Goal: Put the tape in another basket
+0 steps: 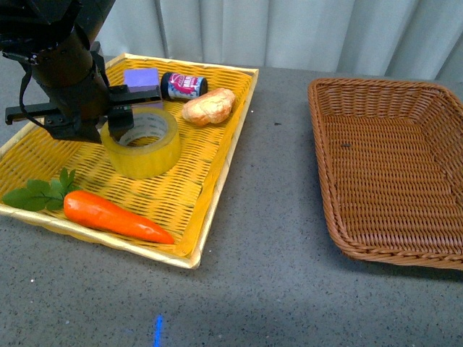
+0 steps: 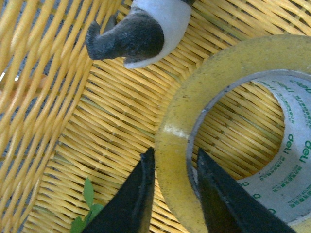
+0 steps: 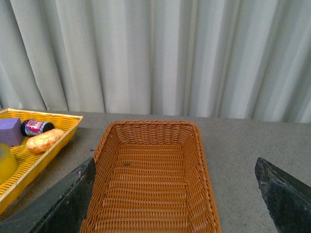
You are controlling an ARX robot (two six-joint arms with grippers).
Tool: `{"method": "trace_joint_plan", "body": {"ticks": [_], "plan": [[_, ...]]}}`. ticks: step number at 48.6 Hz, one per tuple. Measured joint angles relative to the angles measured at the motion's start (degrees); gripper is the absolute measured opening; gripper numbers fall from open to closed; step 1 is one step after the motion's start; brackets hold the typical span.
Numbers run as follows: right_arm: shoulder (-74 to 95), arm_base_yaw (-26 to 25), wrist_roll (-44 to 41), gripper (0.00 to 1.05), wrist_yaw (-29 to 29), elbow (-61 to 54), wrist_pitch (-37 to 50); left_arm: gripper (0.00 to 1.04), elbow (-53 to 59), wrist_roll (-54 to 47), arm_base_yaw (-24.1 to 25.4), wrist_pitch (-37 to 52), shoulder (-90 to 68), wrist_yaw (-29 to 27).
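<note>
- Grey tabletop (image 1: 275,217) is bearing the yellow tray (image 1: 181,195), where the left gripper (image 2: 175,156) is pinching the tape (image 1: 145,148) by its wall.
- Grasping looks underway; next is lifting it clear, then carrying it toward 3 o'clock, into the basket (image 1: 325,152).
- The right gripper (image 3: 175,167) is gaping wide, holding nothing.

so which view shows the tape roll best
The front view: the whole tape roll shows, lying in the yellow tray with the left gripper at its rim. The left wrist view shows only part close up, its wall between the fingers. The right wrist view catches just a yellow sliver at the picture's edge.
</note>
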State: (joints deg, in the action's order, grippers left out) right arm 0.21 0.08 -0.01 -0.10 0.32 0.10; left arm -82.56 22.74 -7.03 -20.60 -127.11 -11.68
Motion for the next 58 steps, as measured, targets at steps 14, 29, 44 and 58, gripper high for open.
{"method": "trace_joint_plan", "body": {"ticks": [14, 29, 44, 58], "plan": [[0.0, 0.0, 0.0, 0.96, 0.0, 0.0, 0.0, 0.14, -1.01, -8.55, -0.48, 0.46, 1.64, 5.86], [0.0, 0.0, 0.0, 0.96, 0.0, 0.0, 0.0, 0.14, -9.86, -38.18, -4.94, -2.82, 11.61, 21.05], [0.0, 0.0, 0.0, 0.96, -0.02, 0.0, 0.0, 0.14, -12.07, -52.81, -10.51, -2.89, 9.38, 28.39], [0.0, 0.0, 0.0, 0.96, -0.02, 0.0, 0.0, 0.14, -13.25, -56.96, -13.73, 0.13, 8.7, 32.87]]}}
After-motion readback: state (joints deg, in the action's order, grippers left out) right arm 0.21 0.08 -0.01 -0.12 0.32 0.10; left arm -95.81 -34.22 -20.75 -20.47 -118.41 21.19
